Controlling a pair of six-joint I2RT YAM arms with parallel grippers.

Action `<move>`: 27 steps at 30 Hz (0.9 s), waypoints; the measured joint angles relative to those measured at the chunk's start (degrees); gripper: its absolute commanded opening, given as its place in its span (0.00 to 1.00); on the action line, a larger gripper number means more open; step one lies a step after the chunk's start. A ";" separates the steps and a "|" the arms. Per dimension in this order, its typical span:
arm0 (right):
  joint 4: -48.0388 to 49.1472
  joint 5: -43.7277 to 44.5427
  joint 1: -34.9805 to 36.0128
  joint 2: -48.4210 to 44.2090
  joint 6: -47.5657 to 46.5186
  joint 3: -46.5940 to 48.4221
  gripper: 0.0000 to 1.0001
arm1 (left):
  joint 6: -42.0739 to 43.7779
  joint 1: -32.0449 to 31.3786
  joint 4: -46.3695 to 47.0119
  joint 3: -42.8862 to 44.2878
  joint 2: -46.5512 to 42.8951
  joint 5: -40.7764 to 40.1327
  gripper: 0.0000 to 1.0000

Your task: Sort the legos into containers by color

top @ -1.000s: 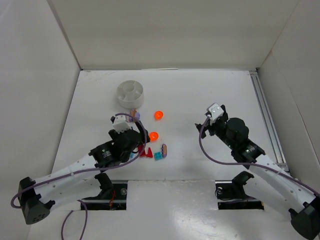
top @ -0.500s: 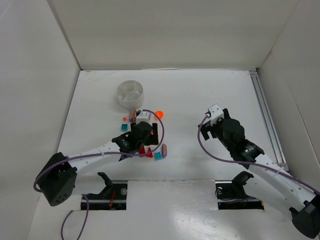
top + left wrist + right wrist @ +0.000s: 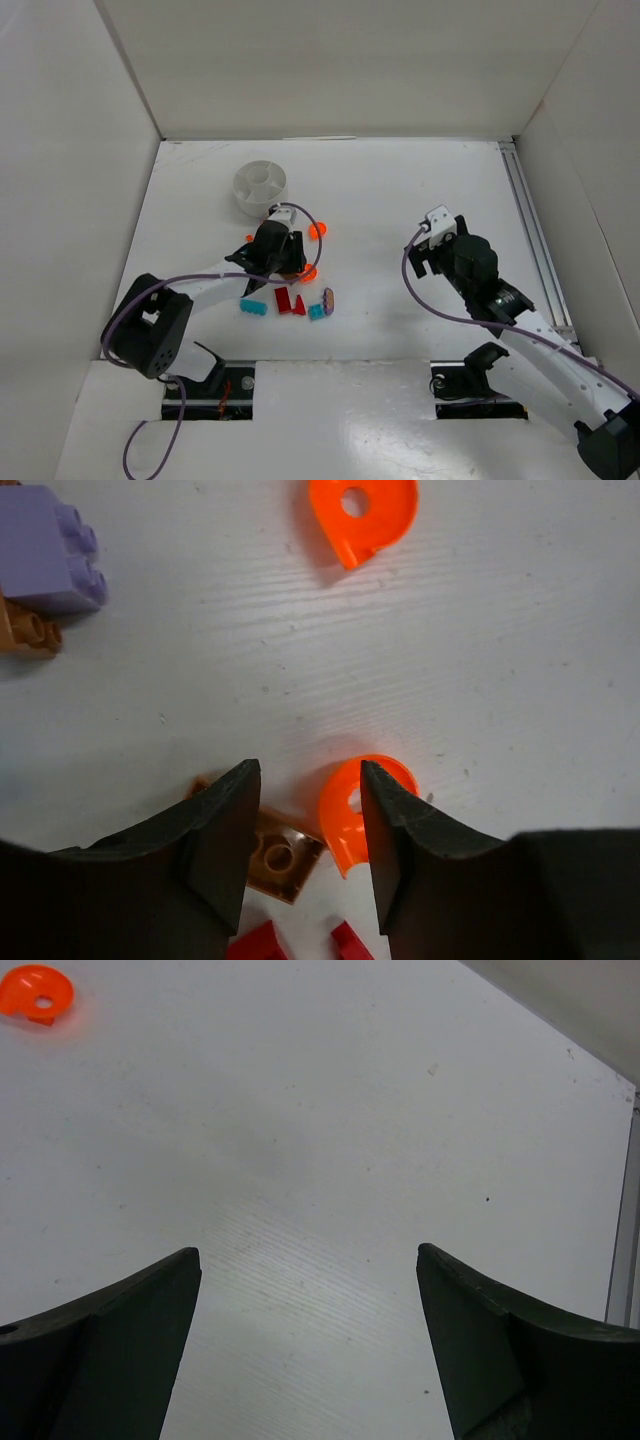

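Left hand point(image 3: 310, 780): stood half-spread at lower centre, pinching nothing; orange round lego point(image 3: 342, 820) lay partly behind one finger.
Right hand point(image 3: 308, 1252): hung spread wide above white counter point(image 3: 320, 1140).

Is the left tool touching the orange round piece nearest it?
Cannot tell. In the left wrist view one finger of the left tool hides part of the orange round piece; neither contact nor gap shows.

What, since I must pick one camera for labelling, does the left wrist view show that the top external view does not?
Only left wrist: a brown-orange flat studded plastic plate beside the left pincer. Only top external: the white round divided plastic dish, a teal plastic brick, the right arm. Both: the farther orange round plastic piece and the nearer orange round plastic piece at the pincer.
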 measured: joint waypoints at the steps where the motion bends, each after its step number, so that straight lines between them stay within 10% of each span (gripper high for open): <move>1: -0.02 -0.31 -0.22 0.31 -0.17 0.00 0.93 | 0.37 1.01 0.26 0.04 0.94 0.79 0.39; 27: -0.81 -2.58 -2.32 2.21 -1.44 0.00 0.92 | 1.14 2.05 2.23 0.11 3.67 9.05 0.00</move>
